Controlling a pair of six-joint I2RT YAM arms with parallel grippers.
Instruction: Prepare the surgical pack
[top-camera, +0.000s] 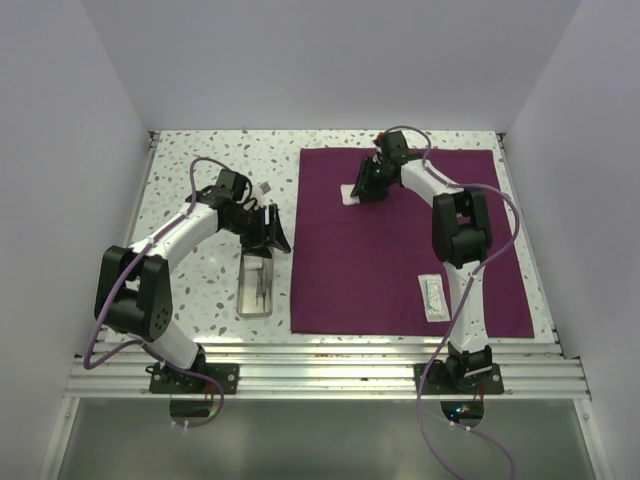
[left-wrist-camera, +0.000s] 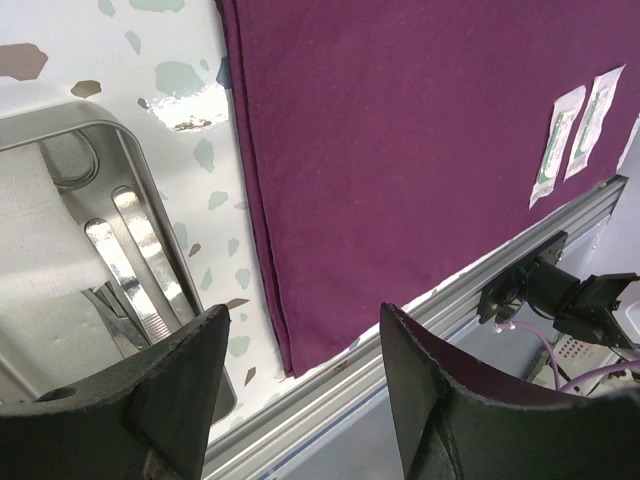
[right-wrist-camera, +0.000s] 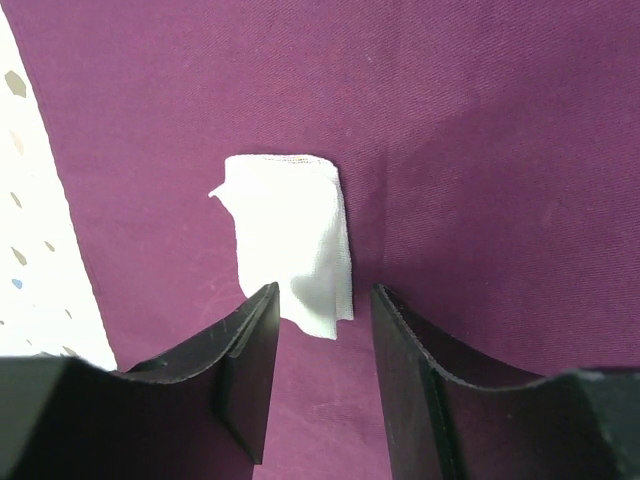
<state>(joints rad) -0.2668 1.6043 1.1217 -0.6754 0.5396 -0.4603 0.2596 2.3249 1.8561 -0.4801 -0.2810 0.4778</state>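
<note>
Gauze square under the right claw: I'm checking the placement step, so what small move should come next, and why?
Probably close the right claw on the near corner of the gauze square. Its jaws stand apart, and the gauze lies loose on the purple cloth with only its near corner between them, so nothing seems gripped.

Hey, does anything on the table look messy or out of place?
Only the gauze: it lies rumpled on the cloth, one corner folded, not flat. The tray and packets look tidy.
</note>
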